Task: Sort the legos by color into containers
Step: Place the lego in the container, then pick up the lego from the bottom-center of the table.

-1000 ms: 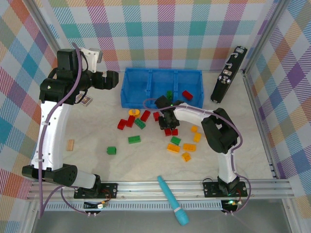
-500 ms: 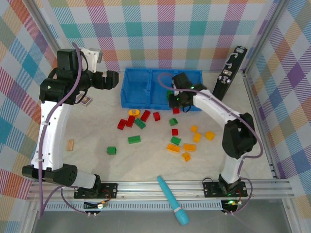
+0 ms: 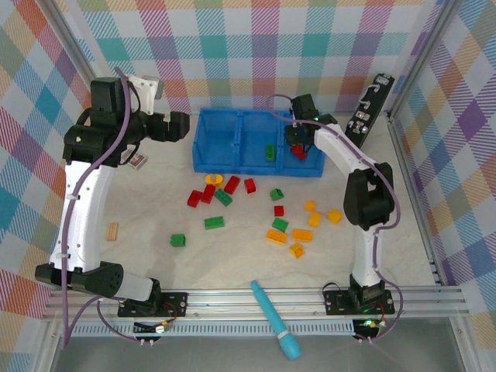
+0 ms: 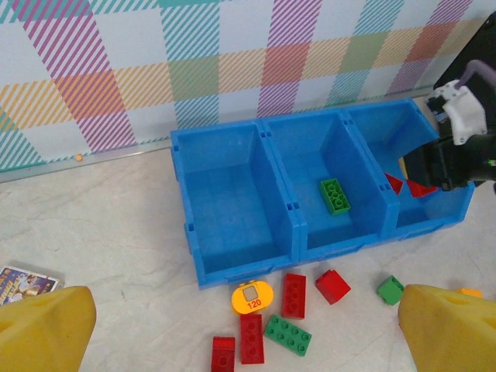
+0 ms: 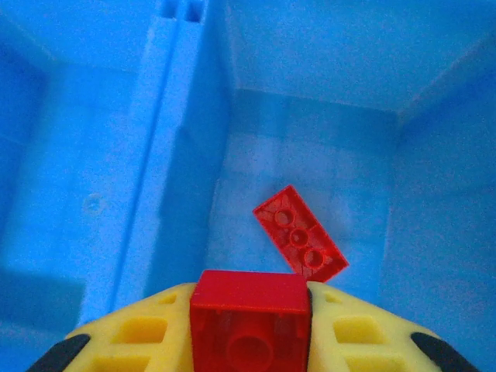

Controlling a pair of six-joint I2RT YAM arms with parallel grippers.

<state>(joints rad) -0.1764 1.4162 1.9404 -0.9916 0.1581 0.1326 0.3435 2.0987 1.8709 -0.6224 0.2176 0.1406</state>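
Observation:
The blue tray [image 3: 232,166] stands at the back of the table, with three compartments side by side. My right gripper [image 3: 297,146] hangs over the right compartment, shut on a red brick [image 5: 249,310] between its yellow fingers [image 5: 139,337]. Below it another red brick [image 5: 300,235] lies upside down on that compartment's floor. One green brick [image 4: 335,195] lies in the middle compartment; the left compartment holds nothing. Several red [image 3: 232,184], green [image 3: 214,223] and orange [image 3: 276,236] bricks lie loose in front of the tray. My left gripper [image 3: 183,126] hovers high, left of the tray, fingers [image 4: 46,329] wide open.
A black upright device [image 3: 360,120] leans at the back right, close to the tray's right end. A teal pen-like tool [image 3: 275,319] lies at the front rail. A tan wooden block [image 3: 112,231] and a small printed card [image 3: 139,161] sit at the left.
My right gripper has carried the red brick from the middle of the table back and to the right, until it hangs over the tray's right compartment. The left arm has stayed still.

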